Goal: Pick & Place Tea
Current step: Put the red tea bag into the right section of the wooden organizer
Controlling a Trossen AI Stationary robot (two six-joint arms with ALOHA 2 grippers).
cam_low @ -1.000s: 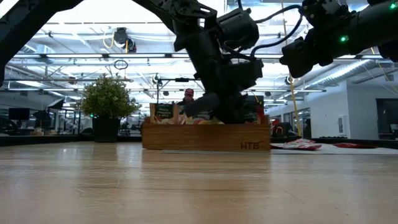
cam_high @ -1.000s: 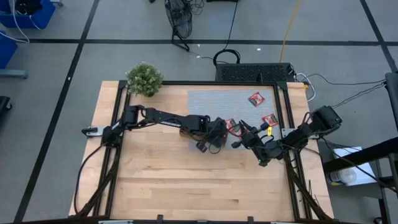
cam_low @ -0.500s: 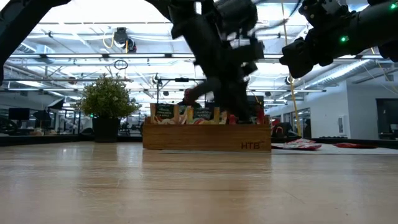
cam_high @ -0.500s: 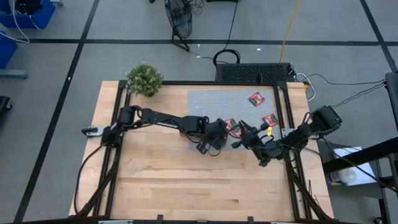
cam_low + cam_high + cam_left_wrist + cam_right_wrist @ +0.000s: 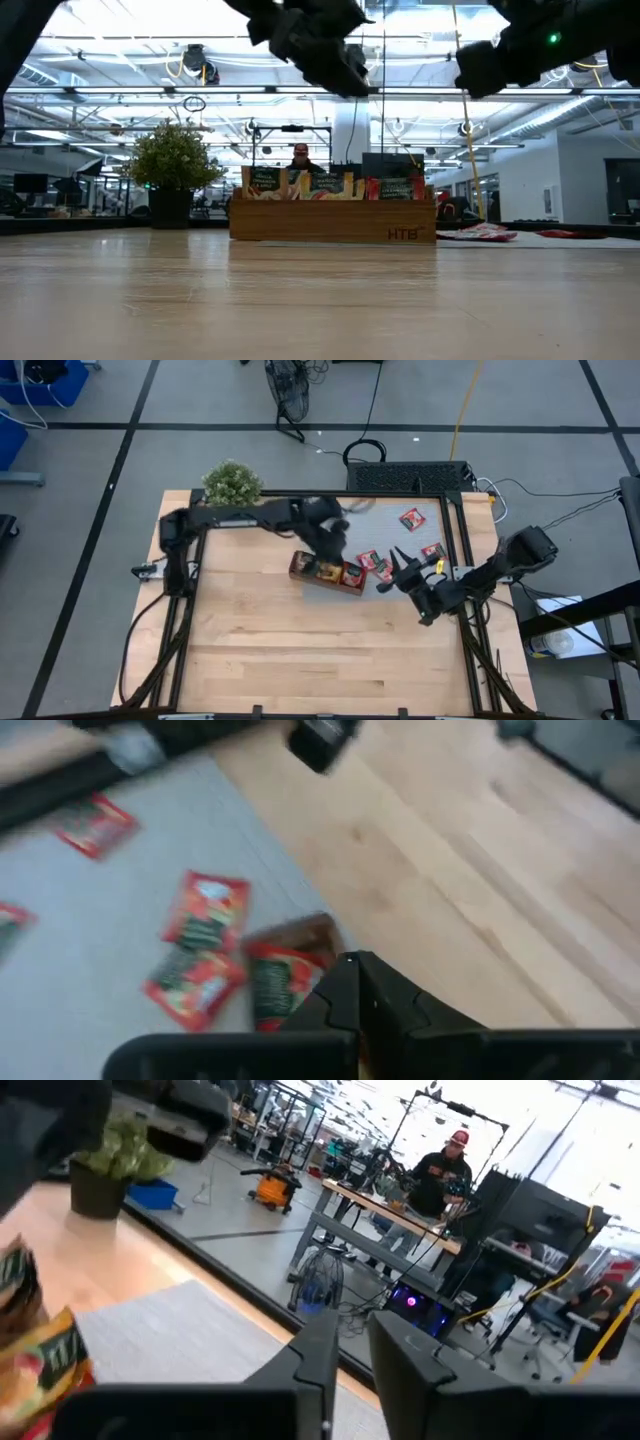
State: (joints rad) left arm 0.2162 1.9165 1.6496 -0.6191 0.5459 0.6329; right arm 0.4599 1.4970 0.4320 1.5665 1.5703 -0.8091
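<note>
The tea sachets (image 5: 404, 517) looked light, slippery; best pinched at an edge. Left gripper (image 5: 358, 982) clenched empty; right gripper (image 5: 348, 1342) I couldn't tell.

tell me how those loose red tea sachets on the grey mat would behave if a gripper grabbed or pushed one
The red sachets lie flat and slightly crinkled on the grey mat, so they are probably light and floppy. Lying so flat, they leave little edge to pinch. A push would likely slide one, not roll or tip it.

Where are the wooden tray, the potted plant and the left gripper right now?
wooden tray (image 5: 300, 570), high view, left end wall.
potted plant (image 5: 232, 486), high view, middle of foliage.
left gripper (image 5: 352, 982), left wrist view, between its shut fingertips.
</note>
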